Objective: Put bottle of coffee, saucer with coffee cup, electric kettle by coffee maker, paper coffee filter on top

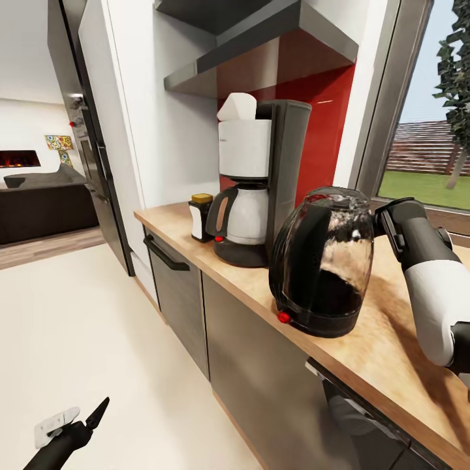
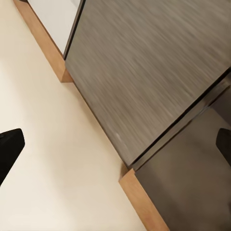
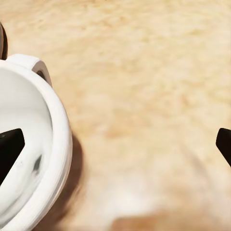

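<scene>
A: What is sitting nearest on the long light wooden kitchen countertop?

B: The rounded clear glass electric kettle, with its black base, curved black handle and small red switch, is standing upright near the front edge. The right arm is reaching behind it, over the worktop.

A: And the right gripper?

B: In the right wrist view its dark fingertips are standing wide apart, gripping nothing. One tip is hanging over a round white rimmed piece of crockery that is resting on the wood; whether that is the saucer or the cup I cannot tell.

A: The left gripper?

B: It is hanging low over the pale floor, well below the kettle and in front of the grey cabinet fronts. Its tips are also spread wide, with nothing between them.

A: What is standing beyond the kettle?

B: The tall black coffee maker with its white front panel and white carafe is standing just behind the kettle. A small white paper coffee filter is sitting on top of it. Just past the machine, the small dark bottle of coffee with a white label and yellow-brown cap is standing upright, close beside the carafe.
</scene>
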You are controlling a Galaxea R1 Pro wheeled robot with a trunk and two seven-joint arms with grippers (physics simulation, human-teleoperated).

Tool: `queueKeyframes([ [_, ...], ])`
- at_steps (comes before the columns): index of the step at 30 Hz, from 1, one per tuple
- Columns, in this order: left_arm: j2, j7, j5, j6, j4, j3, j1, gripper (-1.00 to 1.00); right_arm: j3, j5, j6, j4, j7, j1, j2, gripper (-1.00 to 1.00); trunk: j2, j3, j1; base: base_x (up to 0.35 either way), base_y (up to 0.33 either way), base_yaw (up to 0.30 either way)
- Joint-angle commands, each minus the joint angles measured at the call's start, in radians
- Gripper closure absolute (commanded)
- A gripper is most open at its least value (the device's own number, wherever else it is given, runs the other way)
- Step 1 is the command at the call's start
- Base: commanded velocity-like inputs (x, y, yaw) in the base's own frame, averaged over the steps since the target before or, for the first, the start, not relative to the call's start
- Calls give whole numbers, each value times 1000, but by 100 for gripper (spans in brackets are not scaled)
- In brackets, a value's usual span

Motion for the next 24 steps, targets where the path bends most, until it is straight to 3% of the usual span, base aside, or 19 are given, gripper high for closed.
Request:
queueKeyframes([
  [1,0,-4,7,0,0,0,0,-100,-2,11,2,-1,10,-1,0,-100,0,-1,0,0,0,0],
  [6,1,-4,8,0,0,0,0,-100,-2,11,2,-1,10,-1,0,-100,-35,-16,19,0,0,0],
  [21,1,-4,8,0,0,0,0,-100,-2,11,2,-1,10,-1,0,-100,-35,-16,19,0,0,0],
  [22,0,-4,8,0,0,0,0,-100,-2,11,1,-1,10,-1,0,100,-35,-16,19,0,0,0],
  [24,0,-4,8,0,0,0,0,-100,-2,10,1,-2,10,-1,0,100,-35,-16,19,0,0,0],
])
